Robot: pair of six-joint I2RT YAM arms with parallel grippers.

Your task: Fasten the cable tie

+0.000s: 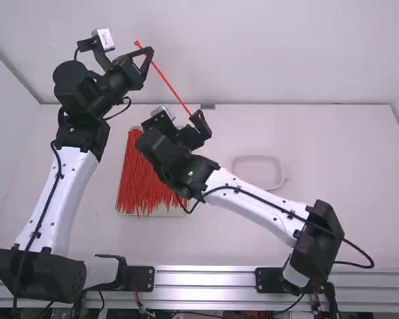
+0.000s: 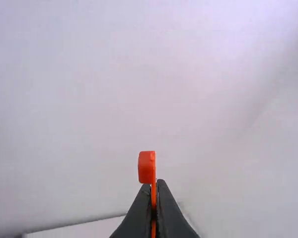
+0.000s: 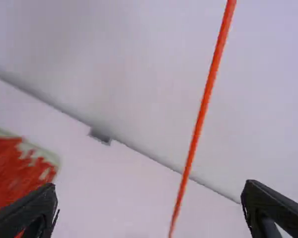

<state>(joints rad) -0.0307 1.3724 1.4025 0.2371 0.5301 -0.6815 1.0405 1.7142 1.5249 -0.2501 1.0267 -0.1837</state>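
Note:
A single red cable tie (image 1: pixel 166 83) hangs in the air above the table's back edge. My left gripper (image 1: pixel 144 58) is raised high and shut on the tie just below its head (image 2: pixel 146 167), which sticks out past the fingertips (image 2: pixel 153 186). The strap slants down and to the right toward my right gripper (image 1: pixel 200 121). In the right wrist view the strap (image 3: pixel 203 109) runs between that gripper's fingers (image 3: pixel 149 198), which stand open and wide apart, neither touching it. I cannot see the strap's tail tip.
A flat tray (image 1: pixel 179 211) holding a pile of dozens of red cable ties (image 1: pixel 141 179) lies under the two arms at the table's left middle, also seen in the right wrist view (image 3: pixel 15 168). A shallow white dish (image 1: pixel 258 171) lies on the table to the right.

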